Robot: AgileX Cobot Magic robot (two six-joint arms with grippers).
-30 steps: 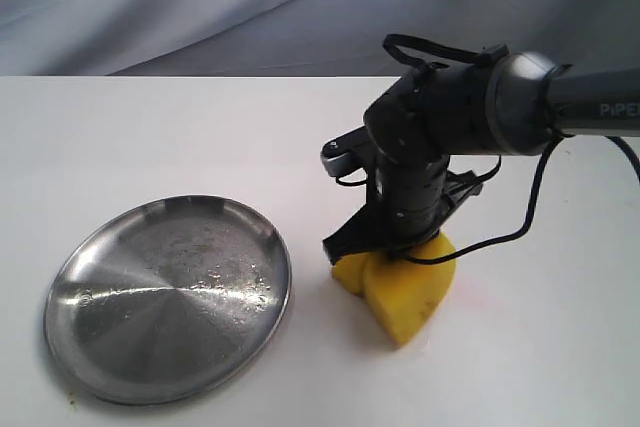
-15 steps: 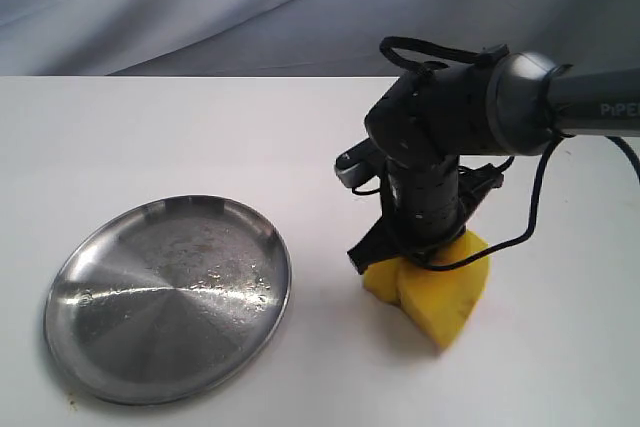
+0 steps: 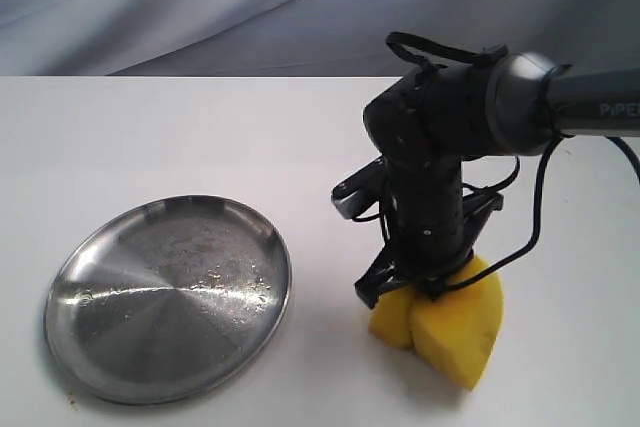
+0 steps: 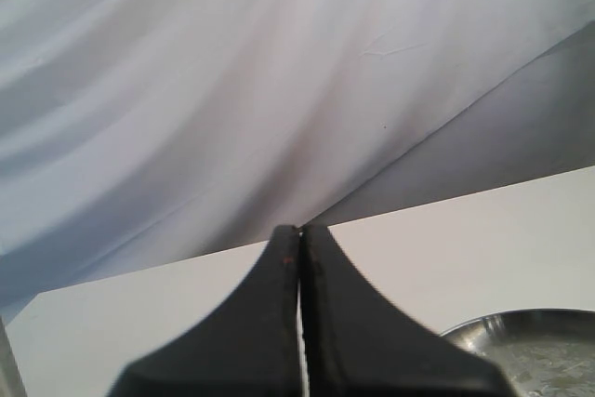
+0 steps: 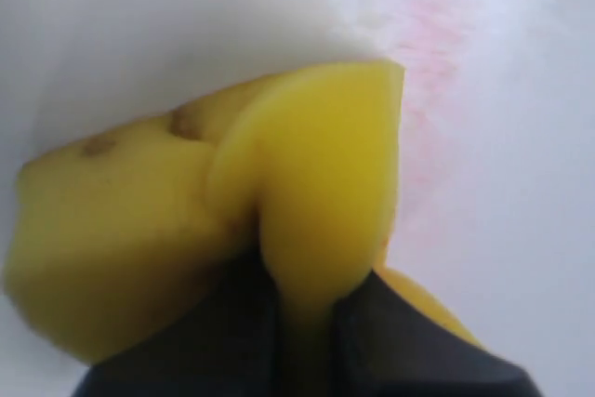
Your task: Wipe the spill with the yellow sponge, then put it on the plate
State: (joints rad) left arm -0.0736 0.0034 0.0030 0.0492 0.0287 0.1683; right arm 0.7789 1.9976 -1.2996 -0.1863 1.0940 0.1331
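My right gripper (image 3: 420, 292) is shut on the yellow sponge (image 3: 445, 327), squeezing it into a fold and pressing it onto the white table near the front right. In the right wrist view the pinched yellow sponge (image 5: 279, 202) fills the lower left and middle of the frame, with brownish stains on one face. No amber spill shows in any view; only faint pink-red streaks (image 5: 437, 53) lie on the table beside the sponge. The silver plate (image 3: 168, 297) lies at the front left, a good hand's width from the sponge. My left gripper (image 4: 299, 234) is shut with nothing in it, raised, with the plate's rim (image 4: 521, 327) at the frame's corner.
The white table (image 3: 150, 137) ends at a grey cloth backdrop (image 3: 200, 7) behind. The right arm's black cable (image 3: 530, 217) loops beside the wrist above the sponge.
The right gripper has dragged the sponge across the table toward the front right, away from the plate. The plate has stayed put.
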